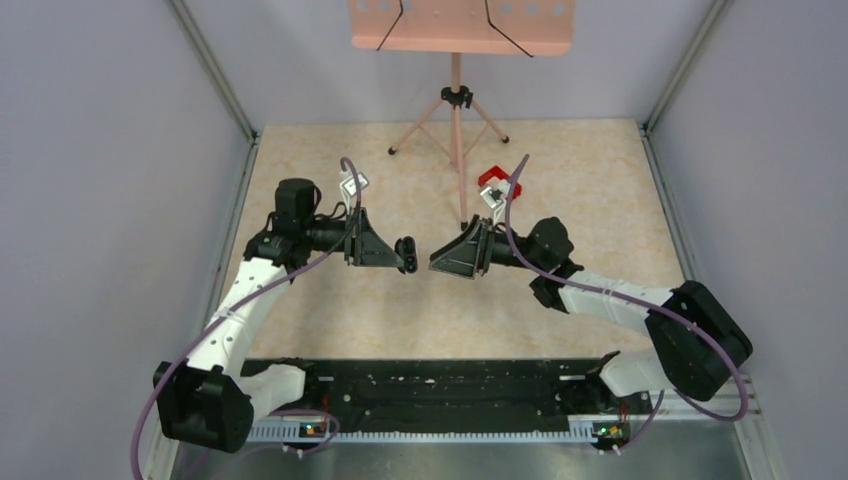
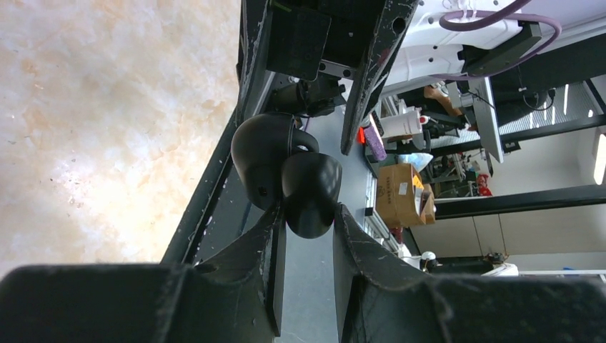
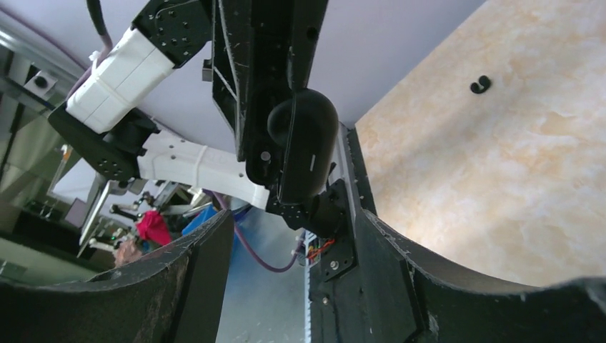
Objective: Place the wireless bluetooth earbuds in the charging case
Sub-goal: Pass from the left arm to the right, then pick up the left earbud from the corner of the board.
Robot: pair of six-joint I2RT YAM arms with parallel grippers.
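Top view: the left hand (image 1: 403, 256) grips the glossy black oval charging case (image 1: 407, 252) above the beige marbled counter (image 1: 560, 180). The right hand (image 1: 437, 262), just beside the case, gapes empty.

Left wrist: fingers (image 2: 263, 266) pinch the case (image 2: 266, 158).

Right wrist: a tiny black rounded earbud (image 3: 480, 84) lies on the counter, well apart from the case (image 3: 304, 146).

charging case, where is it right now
In the top view the charging case is pinched in the left claw, held over mid-table, left of the open right claw.
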